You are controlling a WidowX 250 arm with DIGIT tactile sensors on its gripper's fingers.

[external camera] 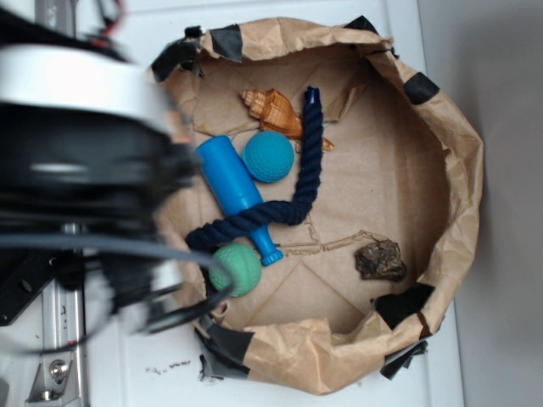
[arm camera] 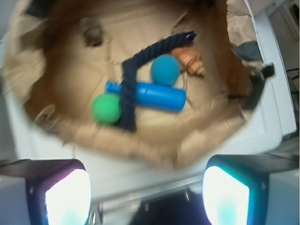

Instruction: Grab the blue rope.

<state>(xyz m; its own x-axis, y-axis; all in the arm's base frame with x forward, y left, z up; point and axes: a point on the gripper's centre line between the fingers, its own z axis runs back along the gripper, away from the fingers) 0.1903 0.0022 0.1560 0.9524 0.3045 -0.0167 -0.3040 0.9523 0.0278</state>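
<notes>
The blue rope lies on the floor of a brown paper basin, bent into an L. One leg runs up past the teal ball to a bound tip beside the orange shell toy; the other crosses over the bright blue bottle-shaped toy and ends next to the green ball. A dark lumpy object sits well apart from the rope, near the basin's wall. The basin rests on a white worktop. In the wrist view the gripper is outside the basin, above the worktop, its two fingers spread wide with nothing between them. In the exterior view the blurred arm covers the left side.
</notes>
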